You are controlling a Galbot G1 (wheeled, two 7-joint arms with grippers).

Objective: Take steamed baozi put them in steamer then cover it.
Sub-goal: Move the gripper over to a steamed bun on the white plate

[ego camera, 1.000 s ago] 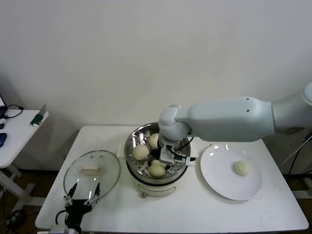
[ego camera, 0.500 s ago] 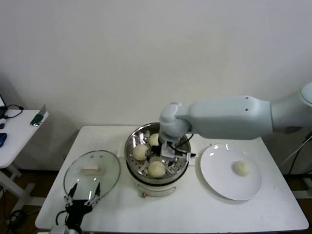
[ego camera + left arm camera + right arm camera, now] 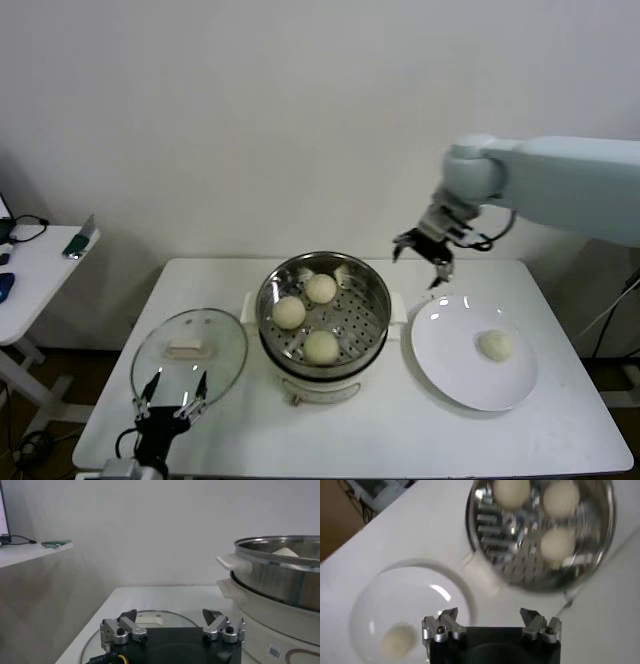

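The steamer (image 3: 352, 320) stands mid-table with three steamed baozi in its basket (image 3: 321, 288) (image 3: 289, 312) (image 3: 321, 347). A further baozi (image 3: 495, 345) lies on the white plate (image 3: 450, 350) to its right. My right gripper (image 3: 420, 262) hangs open and empty in the air, above the gap between steamer and plate. Its wrist view looks down on the steamer (image 3: 602, 545), the baozi in it (image 3: 558, 544) and the plate's baozi (image 3: 397, 640). My left gripper (image 3: 172, 395) is parked open at the table's front left, by the glass lid (image 3: 190, 350).
The lid lies flat on the table, left of the steamer, with its white handle (image 3: 186, 348) up. A side table (image 3: 30, 265) with small items stands off to the far left. The wall runs close behind the table.
My right gripper has opened and left a baozi in the steamer's front part. It then rose out of the basket and swung right, toward the plate. The left arm has not moved.
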